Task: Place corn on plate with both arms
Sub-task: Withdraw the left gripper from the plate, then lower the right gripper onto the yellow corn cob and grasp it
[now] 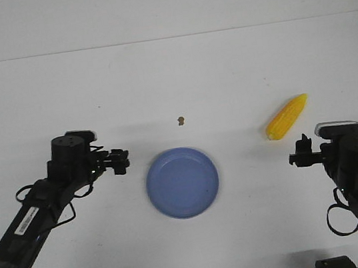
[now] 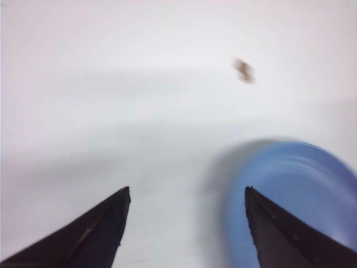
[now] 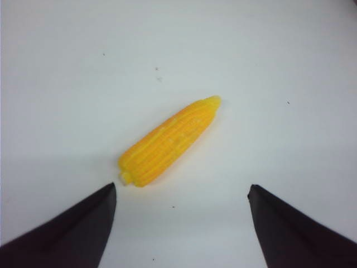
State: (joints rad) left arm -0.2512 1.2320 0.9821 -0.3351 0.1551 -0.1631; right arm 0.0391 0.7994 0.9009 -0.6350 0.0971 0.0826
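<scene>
The yellow-orange corn [image 1: 287,117] lies on the white table at the right, its thin end pointing away and right. It also shows in the right wrist view [image 3: 170,140], just beyond the open fingers. The blue plate [image 1: 182,182] sits at the table's middle front; its blurred edge shows in the left wrist view [image 2: 290,195]. My right gripper [image 1: 300,153] is open and empty, just short of the corn's thick end. My left gripper [image 1: 121,161] is open and empty, just left of the plate.
A small brown speck [image 1: 180,120] lies on the table beyond the plate; it also shows in the left wrist view [image 2: 244,70]. The white tabletop [image 1: 171,81] stretches back to a far edge.
</scene>
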